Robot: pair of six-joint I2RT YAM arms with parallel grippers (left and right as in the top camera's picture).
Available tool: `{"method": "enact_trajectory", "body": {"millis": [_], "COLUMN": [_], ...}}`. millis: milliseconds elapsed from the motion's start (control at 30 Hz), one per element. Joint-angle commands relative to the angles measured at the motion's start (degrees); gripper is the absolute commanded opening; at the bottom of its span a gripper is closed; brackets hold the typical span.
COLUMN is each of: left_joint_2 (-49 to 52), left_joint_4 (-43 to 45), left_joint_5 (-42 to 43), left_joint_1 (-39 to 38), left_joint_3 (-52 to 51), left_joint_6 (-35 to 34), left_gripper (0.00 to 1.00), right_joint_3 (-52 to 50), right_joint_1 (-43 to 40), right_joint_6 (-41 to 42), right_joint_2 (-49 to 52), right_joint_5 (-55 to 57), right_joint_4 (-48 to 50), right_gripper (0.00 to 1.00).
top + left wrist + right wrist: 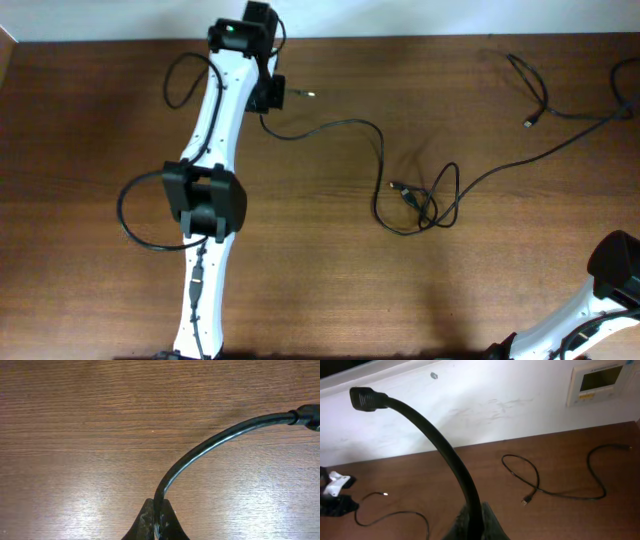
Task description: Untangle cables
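Note:
Thin black cables lie on the wooden table. In the overhead view my left gripper (272,95) is at the back, shut on one cable (330,125) whose metallic tip (310,93) sticks out to the right. This cable runs right and down into a small tangle (420,200). A second cable (520,160) leaves the tangle toward the right edge. The left wrist view shows the left gripper (159,520) pinching the cable (210,445). The right wrist view shows my right gripper (475,522) shut on a cable (445,445), its plug end (367,399) raised in the air.
Another loose cable with a small plug (527,122) lies at the back right; it also shows in the right wrist view (525,501). The right arm (612,268) is at the front right corner. A white wall with a panel (597,380) stands behind the table.

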Motion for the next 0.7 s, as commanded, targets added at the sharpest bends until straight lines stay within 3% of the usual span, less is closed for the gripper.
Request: {"method": "enact_trajectory", "body": {"millis": [0,33,100,167,233,333,367,433,533,667], "left_joint_2": [-0.5,-0.5,-0.6,-0.6,-0.6,-1.0,-1.0,-0.6,2.5,9.1], "left_joint_4": [1.6,1.4,0.3,-3.5,-11.1,-11.1,-11.1,-11.1,-11.1,-11.1], "left_joint_5": [0.2,0.3,2.3,11.1,18.4,29.7,30.2,30.2,29.1,24.1], "left_joint_1": [-0.6,-0.6,-0.7,-1.2,-3.3,-10.1,-13.6,-18.9,-25.9,-28.0], "left_joint_3": [0.7,1.1,3.4,9.7,21.8,22.9,22.5,22.4,21.8,14.6], "left_joint_6": [0.0,-0.3,-0.3,4.1,10.8,29.1,33.9,37.3,37.9,40.5], "left_gripper": [0.30,0.99,0.99,0.99,1.00,0.99,0.99,0.99,0.99,0.99], "right_joint_3": [-0.1,-0.1,-0.1,-0.1,-0.1,-0.1,-0.1,-0.1,-0.1,-0.1], "right_joint_1": [0.4,0.4,0.4,0.4,0.4,0.4,0.4,0.4,0.4,0.4], "right_joint_6": [-0.8,-0.8,-0.8,-1.0,-1.7,-2.1,-2.1,-3.6,-4.0,-4.0], "right_joint_2": [0.1,0.1,0.1,0.1,0.1,0.1,0.1,0.1,0.1,0.1], "right_joint_5": [0.0,0.0,0.0,0.0,0.0,0.0,0.0,0.1,2.4,2.4], "right_joint_4": [0.2,0.1,-0.2,-0.2,-0.3,-0.6,-0.5,-0.2,0.0,0.7], "right_gripper": [0.04,0.04,0.04,0.04,0.04,0.04,0.04,0.04,0.04,0.04]}}
